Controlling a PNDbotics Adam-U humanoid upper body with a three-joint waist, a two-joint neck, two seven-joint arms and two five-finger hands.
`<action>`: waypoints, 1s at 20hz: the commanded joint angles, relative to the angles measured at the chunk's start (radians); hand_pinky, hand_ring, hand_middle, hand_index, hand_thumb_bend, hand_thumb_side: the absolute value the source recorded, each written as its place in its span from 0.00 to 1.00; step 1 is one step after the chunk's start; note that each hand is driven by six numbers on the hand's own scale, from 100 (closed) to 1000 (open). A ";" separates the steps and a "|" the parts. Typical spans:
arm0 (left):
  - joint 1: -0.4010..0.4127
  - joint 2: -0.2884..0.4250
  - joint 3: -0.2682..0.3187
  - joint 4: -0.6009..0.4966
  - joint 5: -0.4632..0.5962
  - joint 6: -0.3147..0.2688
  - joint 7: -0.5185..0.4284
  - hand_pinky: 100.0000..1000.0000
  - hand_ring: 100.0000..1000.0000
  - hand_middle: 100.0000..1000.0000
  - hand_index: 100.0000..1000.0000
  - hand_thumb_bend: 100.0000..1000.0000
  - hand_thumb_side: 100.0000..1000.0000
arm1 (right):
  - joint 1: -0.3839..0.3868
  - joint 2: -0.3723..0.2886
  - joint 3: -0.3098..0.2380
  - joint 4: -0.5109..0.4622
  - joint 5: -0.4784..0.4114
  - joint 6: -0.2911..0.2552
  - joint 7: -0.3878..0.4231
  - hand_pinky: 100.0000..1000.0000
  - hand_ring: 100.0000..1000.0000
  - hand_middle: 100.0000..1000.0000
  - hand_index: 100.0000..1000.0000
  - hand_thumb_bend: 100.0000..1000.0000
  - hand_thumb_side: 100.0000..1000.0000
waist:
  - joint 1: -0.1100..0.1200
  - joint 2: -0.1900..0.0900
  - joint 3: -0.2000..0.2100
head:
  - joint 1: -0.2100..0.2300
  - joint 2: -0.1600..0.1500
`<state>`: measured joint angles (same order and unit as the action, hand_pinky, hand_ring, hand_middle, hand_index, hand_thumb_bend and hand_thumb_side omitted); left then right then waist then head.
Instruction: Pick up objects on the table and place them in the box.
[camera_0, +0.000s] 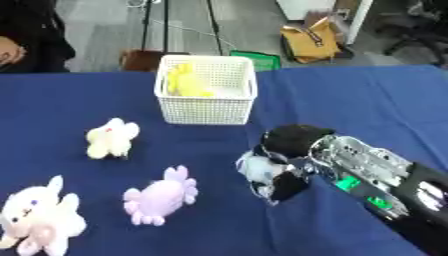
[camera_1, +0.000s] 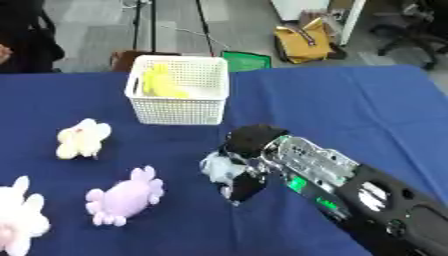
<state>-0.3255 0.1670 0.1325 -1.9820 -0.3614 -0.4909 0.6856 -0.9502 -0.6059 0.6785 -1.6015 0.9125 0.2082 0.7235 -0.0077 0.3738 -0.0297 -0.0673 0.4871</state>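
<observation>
The right robot hand (camera_0: 282, 165) reaches in from the lower right over the blue-clothed bench (camera_0: 367, 105), its black fingers curled around a small pale grey-white soft toy (camera_0: 256, 167) held low over the cloth. Beyond the robot hand, farther from the robot and a little to its left, stands the white plastic mesh basket (camera_0: 207, 110) with a yellow soft toy (camera_0: 185, 81) inside. To the left of the robot hand lie a lilac plush crab (camera_0: 159, 196), a cream plush animal (camera_0: 111, 138) and, nearest the lower left corner, a white-and-pink plush rabbit (camera_0: 37, 216).
</observation>
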 joint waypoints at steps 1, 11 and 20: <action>-0.009 0.005 0.001 -0.018 0.001 -0.022 0.023 0.69 0.81 0.76 0.76 0.00 0.55 | -0.029 -0.037 -0.024 -0.045 -0.005 0.012 -0.018 0.65 0.65 0.37 0.49 0.09 0.57 | 0.001 -0.023 0.000 | -0.002 -0.004; -0.004 0.008 0.001 -0.018 0.000 -0.021 0.023 0.69 0.81 0.76 0.76 0.00 0.55 | -0.071 -0.083 -0.060 -0.158 -0.026 0.046 -0.005 0.65 0.63 0.35 0.48 0.08 0.60 | 0.000 -0.029 -0.003 | 0.001 0.001; 0.004 0.012 0.000 -0.018 -0.001 -0.018 0.023 0.69 0.81 0.76 0.76 0.00 0.55 | -0.138 -0.140 -0.132 -0.304 -0.064 0.105 0.037 0.65 0.61 0.34 0.47 0.09 0.64 | -0.005 -0.038 -0.004 | 0.003 0.009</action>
<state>-0.3164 0.1674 0.1324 -1.9820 -0.3615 -0.4886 0.6879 -1.0674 -0.7139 0.5737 -1.8746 0.8591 0.3027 0.7590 -0.0139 0.3623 -0.0346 -0.0641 0.4916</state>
